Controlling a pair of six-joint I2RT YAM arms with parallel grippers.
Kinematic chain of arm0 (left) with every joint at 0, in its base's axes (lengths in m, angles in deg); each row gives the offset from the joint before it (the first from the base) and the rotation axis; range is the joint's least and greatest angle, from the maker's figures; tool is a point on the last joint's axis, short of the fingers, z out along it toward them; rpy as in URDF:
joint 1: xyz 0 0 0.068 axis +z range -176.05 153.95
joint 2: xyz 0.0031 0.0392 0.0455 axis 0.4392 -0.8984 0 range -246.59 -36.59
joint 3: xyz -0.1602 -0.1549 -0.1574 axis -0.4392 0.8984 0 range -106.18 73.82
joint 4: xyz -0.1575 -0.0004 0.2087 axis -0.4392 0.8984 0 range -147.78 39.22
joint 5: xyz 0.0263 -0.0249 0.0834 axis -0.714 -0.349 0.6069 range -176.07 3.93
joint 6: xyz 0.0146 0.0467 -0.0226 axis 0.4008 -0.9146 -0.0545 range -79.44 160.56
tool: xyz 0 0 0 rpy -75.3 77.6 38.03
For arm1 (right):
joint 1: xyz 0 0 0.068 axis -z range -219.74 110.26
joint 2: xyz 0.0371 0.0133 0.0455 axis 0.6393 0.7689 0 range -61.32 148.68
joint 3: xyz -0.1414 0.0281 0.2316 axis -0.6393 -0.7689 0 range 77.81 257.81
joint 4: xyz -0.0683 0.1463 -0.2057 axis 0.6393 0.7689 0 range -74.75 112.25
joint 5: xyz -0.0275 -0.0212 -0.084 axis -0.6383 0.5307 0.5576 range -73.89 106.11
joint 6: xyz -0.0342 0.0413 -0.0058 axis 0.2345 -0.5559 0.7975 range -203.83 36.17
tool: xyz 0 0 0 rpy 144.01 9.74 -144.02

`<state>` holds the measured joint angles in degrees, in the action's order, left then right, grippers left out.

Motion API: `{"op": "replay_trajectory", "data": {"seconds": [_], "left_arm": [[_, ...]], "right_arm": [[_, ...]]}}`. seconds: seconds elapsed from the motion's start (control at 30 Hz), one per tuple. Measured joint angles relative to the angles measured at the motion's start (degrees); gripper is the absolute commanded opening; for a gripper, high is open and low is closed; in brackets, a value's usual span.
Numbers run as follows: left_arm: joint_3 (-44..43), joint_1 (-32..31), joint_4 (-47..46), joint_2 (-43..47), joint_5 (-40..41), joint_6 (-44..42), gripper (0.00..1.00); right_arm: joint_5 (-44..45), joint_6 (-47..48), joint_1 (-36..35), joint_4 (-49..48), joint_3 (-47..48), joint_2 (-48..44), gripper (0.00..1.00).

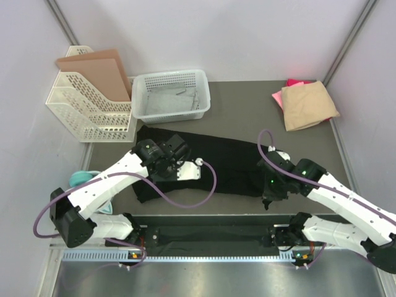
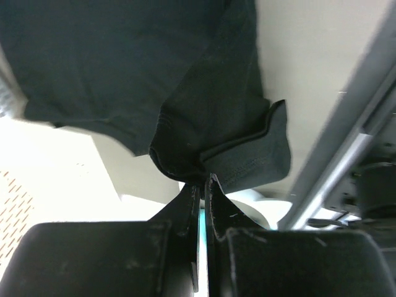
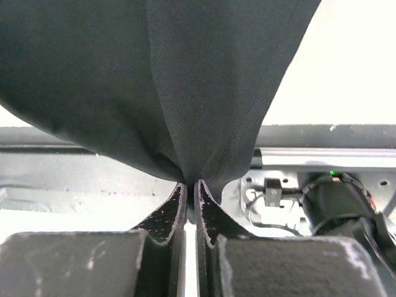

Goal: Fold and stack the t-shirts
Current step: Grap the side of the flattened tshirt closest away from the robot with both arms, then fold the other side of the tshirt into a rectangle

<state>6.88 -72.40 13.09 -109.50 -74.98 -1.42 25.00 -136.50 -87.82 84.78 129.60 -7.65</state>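
Cloth of the black t-shirt (image 1: 235,161) is clenched in both hands. The left hand (image 2: 202,185) pinches a bunched, hemmed edge; the right hand (image 3: 190,185) pinches a gathered fold. In the top view you see the shirt mid-frame on the surface (image 1: 247,105), long axis running left to right. The left hand holds near its left end, the right near its lower right corner, so the loose cloth lies between them. The tan t-shirt (image 1: 308,105) sits at upper right on the pink t-shirt (image 1: 296,82). You can read no brand, label or writing.
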Motion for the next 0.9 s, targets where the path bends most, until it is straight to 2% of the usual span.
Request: {"op": "replay_trajectory", "data": {"seconds": [0.23,0.43,0.6,0.73,0.9], "left_arm": [[-1.25,-1.84,4.24,0.04,-4.02,3.30,0.00],[-6.43,-1.88,5.11,0.04,-2.99,2.75,0.00],[-8.41,-1.66,4.07,-0.26,0.09,-0.20,0.00],[-8.96,-0.35,2.80,-3.93,1.60,-3.23,0.00],[-9.57,2.36,-1.46,-9.79,2.36,-6.78,0.00]], "right_arm": [[-1.20,-0.07,0.00,4.61,1.27,-1.92,0.00],[-2.58,0.15,0.24,6.01,1.55,-2.27,0.00],[-5.14,0.15,0.26,2.95,-3.52,-1.77,0.00],[-6.25,0.13,0.74,-0.13,-7.30,1.46,0.00],[-4.87,0.85,5.42,-2.69,-7.04,2.27,0.00]]}}
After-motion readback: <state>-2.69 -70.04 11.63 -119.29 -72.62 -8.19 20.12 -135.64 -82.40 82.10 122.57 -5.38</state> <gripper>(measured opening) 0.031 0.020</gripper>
